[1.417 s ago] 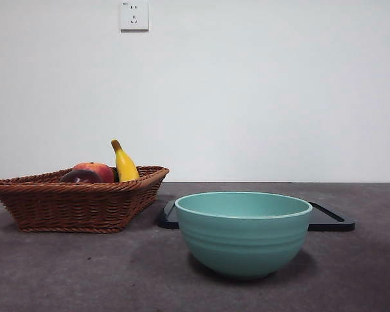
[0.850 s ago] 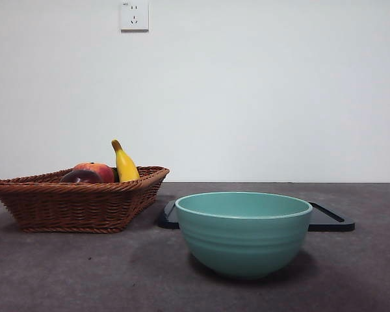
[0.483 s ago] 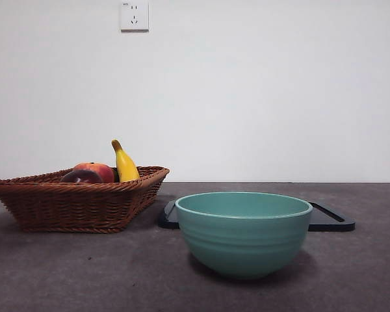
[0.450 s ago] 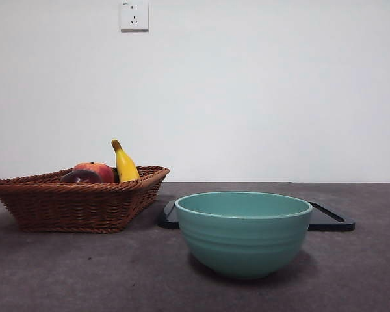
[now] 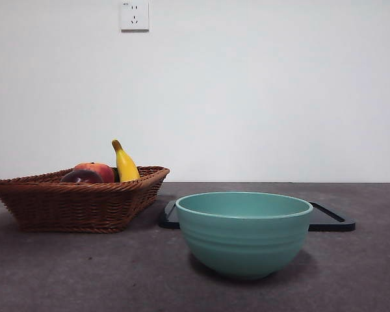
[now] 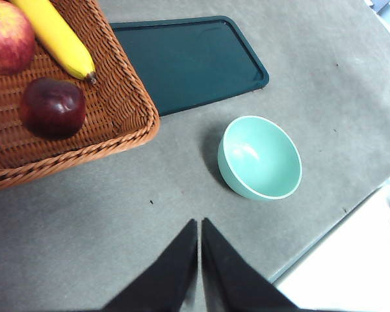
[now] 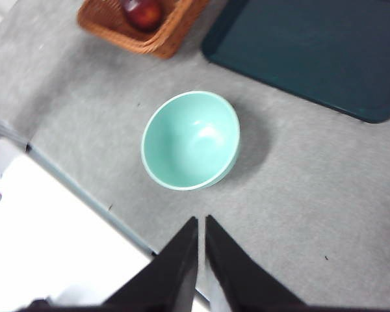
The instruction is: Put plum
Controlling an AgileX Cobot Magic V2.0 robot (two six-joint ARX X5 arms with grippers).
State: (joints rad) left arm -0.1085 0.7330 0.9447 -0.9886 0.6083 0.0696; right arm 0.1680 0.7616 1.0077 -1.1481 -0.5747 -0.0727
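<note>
The plum (image 6: 52, 107) is seen lying in the wicker basket (image 6: 127, 97), near the basket's corner, dark and glossy, untouched by either gripper. Beside it in the same basket a red-orange fruit (image 6: 8, 36) and a banana (image 6: 57, 38) are found; the banana is propped up, its tip showing above the rim in the front view (image 5: 124, 162). From the front, only the top of the plum (image 5: 81, 176) is made out behind the woven wall, with the red-orange fruit (image 5: 99, 170) just behind it.

An empty teal bowl (image 5: 244, 233) is set on the grey surface (image 5: 84, 273), apart from the basket (image 5: 78, 205), and a dark tray (image 5: 330, 220) is laid flat behind it, close to the basket's side.

The left gripper (image 6: 199, 224) is held high above the surface, its jaws pressed together with only a thin slit between them, nothing held. The right gripper (image 7: 201, 222) is likewise held high, looking down on the bowl (image 7: 191, 140), jaws closed to a narrow gap and empty. Neither arm is seen in the front view.
</note>
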